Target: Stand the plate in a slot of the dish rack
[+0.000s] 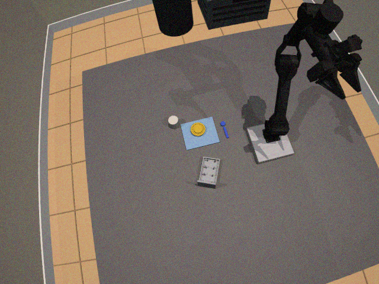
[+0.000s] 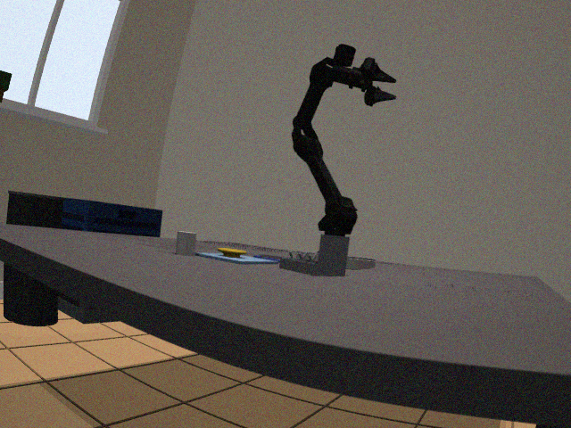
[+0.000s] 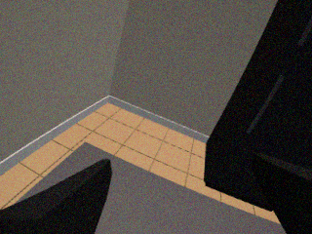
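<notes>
Top view: saw the yellow plate (image 1: 197, 129) lying flat on the blue mat (image 1: 200, 133), dish rack (image 1: 209, 171) just near of it, slots unfilled. Nothing done yet, honestly.

Exterior: found the gripper (image 2: 378, 86) way up high, well apart from the desk (image 2: 322, 294), jaws spread wide on nothing.

Wrist: caught grey tabletop, floor and wall corner. Whole pick-and-stand job left to do.

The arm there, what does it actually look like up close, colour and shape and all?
The arm is matte black all over, built of chunky rounded segments on a pale grey block base. Its gripper ends in two pointed, wedge-shaped fingers. No cables or markings show.
</notes>
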Tool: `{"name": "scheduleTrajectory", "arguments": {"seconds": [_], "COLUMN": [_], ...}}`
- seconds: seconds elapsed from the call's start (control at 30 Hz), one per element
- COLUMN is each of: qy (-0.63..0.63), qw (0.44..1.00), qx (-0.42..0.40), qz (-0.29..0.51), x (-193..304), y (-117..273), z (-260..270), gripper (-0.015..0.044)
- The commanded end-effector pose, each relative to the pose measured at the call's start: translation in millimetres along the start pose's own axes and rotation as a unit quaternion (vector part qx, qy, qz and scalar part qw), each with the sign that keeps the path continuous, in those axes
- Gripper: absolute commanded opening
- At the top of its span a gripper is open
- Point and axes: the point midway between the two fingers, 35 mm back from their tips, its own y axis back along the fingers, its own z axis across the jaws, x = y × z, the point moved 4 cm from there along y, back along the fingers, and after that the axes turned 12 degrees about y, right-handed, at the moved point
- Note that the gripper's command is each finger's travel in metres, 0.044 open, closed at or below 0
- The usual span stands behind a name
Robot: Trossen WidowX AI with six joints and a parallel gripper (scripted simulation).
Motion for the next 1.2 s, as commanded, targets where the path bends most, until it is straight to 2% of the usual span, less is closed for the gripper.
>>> {"name": "scheduleTrajectory", "arguments": {"seconds": [0.0, 0.3, 0.6, 0.87, 1.17], "qy": [-0.001, -0.064, -0.127, -0.198, -0.284], "qw": [1.0, 0.99, 0.958, 0.912, 0.841], "qx": [0.001, 0.069, 0.137, 0.193, 0.244], "qz": [0.002, 0.109, 0.217, 0.303, 0.391], "x": [1, 36, 94, 157, 240], "y": [-1, -47, -76, -78, -58], "z": [-1, -45, -97, -138, -172], "gripper": [0.04, 0.04, 0.04, 0.04, 0.04]}}
